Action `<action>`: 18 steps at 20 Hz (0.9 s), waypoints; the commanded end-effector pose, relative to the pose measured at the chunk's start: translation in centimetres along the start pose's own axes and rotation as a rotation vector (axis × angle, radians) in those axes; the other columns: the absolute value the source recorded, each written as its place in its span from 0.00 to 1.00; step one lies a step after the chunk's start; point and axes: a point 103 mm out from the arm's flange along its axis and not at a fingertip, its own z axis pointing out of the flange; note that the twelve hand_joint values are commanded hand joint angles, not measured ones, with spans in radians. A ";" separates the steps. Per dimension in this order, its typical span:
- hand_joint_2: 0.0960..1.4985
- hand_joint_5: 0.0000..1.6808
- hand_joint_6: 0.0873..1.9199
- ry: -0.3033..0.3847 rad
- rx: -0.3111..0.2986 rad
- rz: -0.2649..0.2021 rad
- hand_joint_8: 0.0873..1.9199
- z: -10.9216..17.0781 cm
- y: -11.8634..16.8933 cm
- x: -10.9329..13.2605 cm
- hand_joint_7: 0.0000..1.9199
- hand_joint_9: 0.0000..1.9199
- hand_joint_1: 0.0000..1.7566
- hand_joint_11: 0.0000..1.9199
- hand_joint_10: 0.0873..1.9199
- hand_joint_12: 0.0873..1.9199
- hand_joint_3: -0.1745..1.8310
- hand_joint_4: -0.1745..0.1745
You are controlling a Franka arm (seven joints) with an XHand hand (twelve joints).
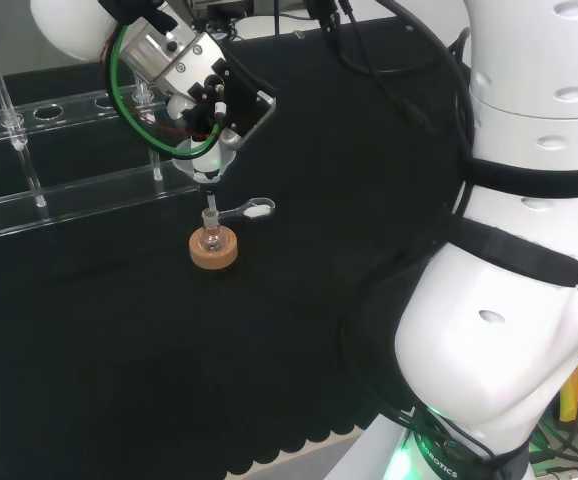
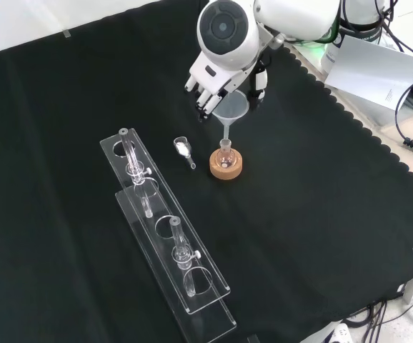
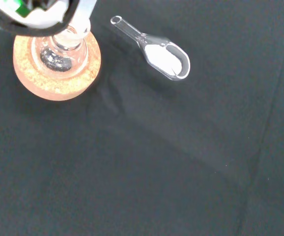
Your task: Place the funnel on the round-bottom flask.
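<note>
Scoop (image 2: pixel 184 149) (white powder) beside flask (image 2: pixel 225 151)

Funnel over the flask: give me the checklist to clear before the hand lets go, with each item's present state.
1. Funnel stem lined up with the round-bottom flask neck: ok in the front view.
2. Stem seated inside the neck: cannot tell, the clear glass hides the depth.
3. Flask upright in its cork ring: ok.
4. Hand curled on the funnel's rim: ok.
5. Scoop with white powder lying apart from the cork ring: ok.
6. Test-tube rack apart from the flask, nearer the camera in the front view: ok.
</note>
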 end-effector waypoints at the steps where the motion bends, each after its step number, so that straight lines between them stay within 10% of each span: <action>1: 0.43 0.41 0.40 0.009 0.013 -0.003 0.40 -0.2 0.4 0.1 0.40 0.53 0.52 0.31 0.25 0.61 0.41 0.53; 18: 0.43 0.41 0.40 0.003 0.003 -0.015 0.40 0.2 0.8 0.0 0.40 0.53 0.52 0.31 0.25 0.61 0.41 0.53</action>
